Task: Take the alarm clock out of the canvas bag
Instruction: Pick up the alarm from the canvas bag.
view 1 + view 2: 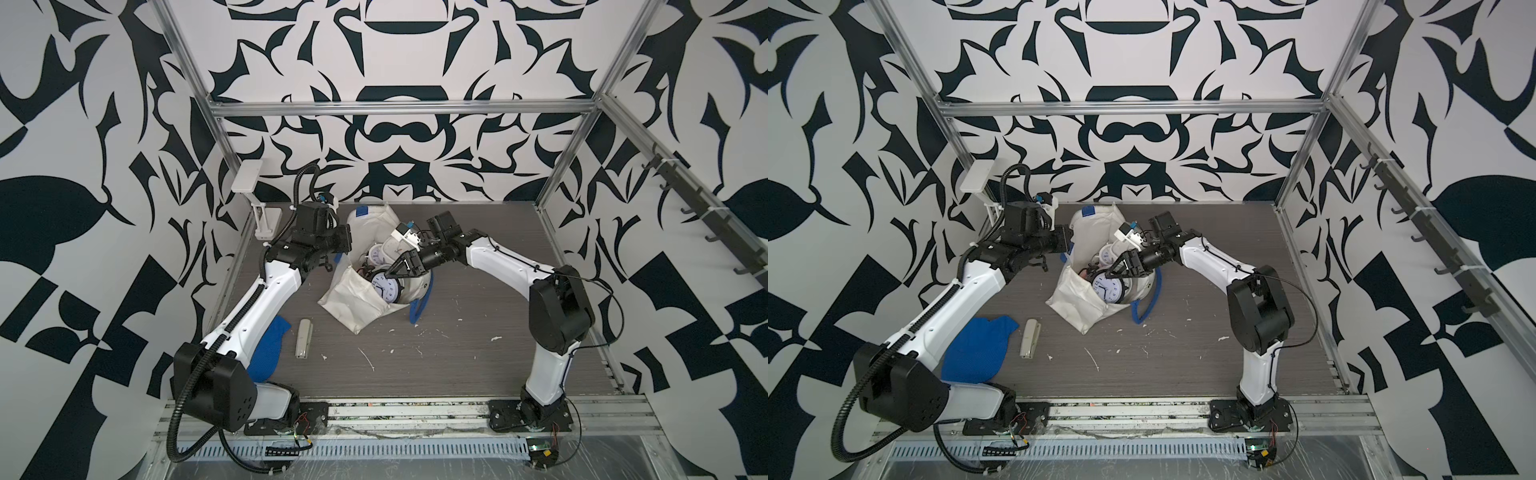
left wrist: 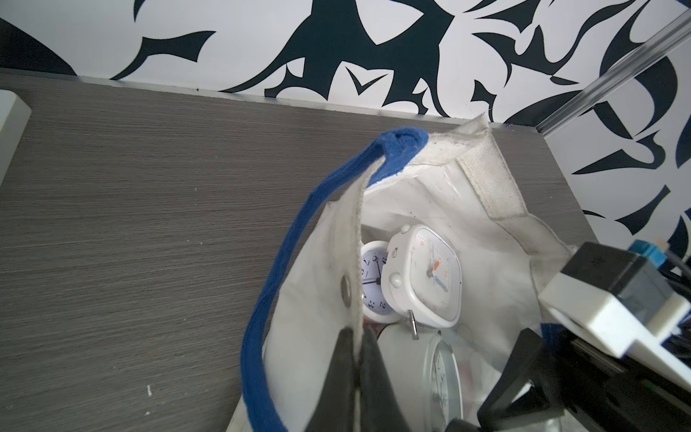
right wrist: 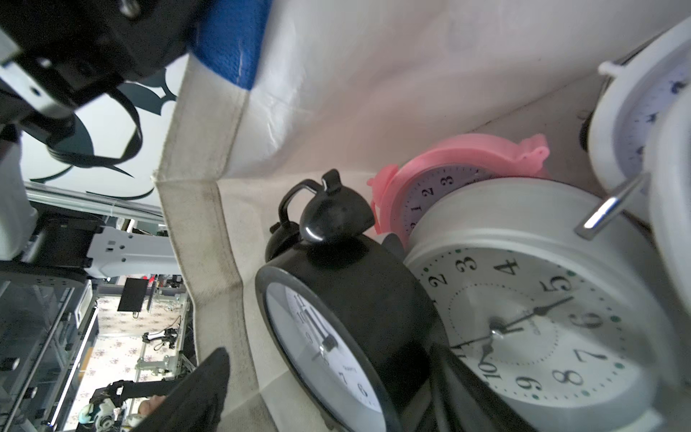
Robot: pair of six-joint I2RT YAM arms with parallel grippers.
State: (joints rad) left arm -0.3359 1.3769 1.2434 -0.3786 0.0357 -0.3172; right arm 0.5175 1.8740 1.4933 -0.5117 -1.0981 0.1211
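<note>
Our left gripper [image 2: 359,338] pinches shut on the coarse off-white canvas bag [image 2: 486,175] rim. Our right gripper [image 1: 390,275] gapes wide astride the round, glossy black alarm clock [image 3: 359,299], holding nothing.

- Walls [image 1: 75,104]: white with a bold black abstract leaf pattern, on three sides.
- Aluminium frame [image 1: 399,109]: posts and a crossbar against the walls.
- Table [image 1: 457,365]: grey woodgrain, flecked white.
- Hook rail [image 1: 681,187]: dark hooks, on the right wall.
- Light: even, soft.
</note>
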